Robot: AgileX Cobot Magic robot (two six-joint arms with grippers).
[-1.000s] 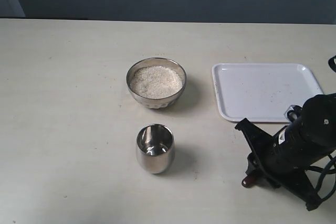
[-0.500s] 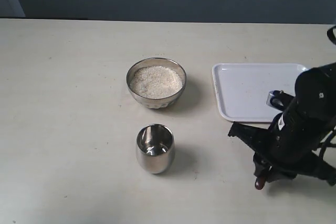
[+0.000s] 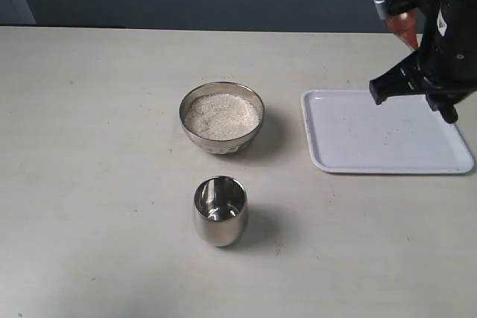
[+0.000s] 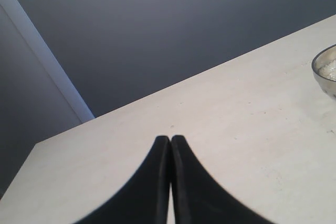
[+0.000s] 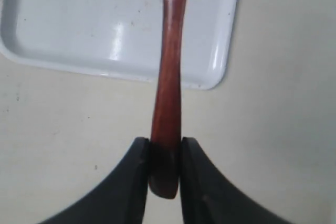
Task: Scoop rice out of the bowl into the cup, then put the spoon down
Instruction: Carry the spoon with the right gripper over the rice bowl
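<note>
The steel bowl (image 3: pixel 222 133) holds a heap of white rice (image 3: pixel 222 115) at the table's middle. The steel cup (image 3: pixel 220 214) stands upright just in front of it, with no rice visible inside. My right gripper (image 3: pixel 417 72) (image 5: pixel 165 141) hangs high over the table by the tray's near edge and is shut on the handle end of the reddish-brown wooden spoon (image 5: pixel 169 77) (image 3: pixel 405 27). The spoon's head is cut off in the right wrist view. My left gripper (image 4: pixel 170 139) is shut with nothing in it, high over bare table. The bowl's rim (image 4: pixel 321 66) shows at that view's edge.
A white rectangular tray (image 3: pixel 358 135) (image 5: pixel 79 19) lies right of the bowl, with only a few specks on it. A dark wall runs behind the table's far edge. The left arm is outside the exterior view.
My right gripper has risen with the spoon from low at the table's front right to high over the table by the tray's near side. Bowl, cup and tray have not moved.
</note>
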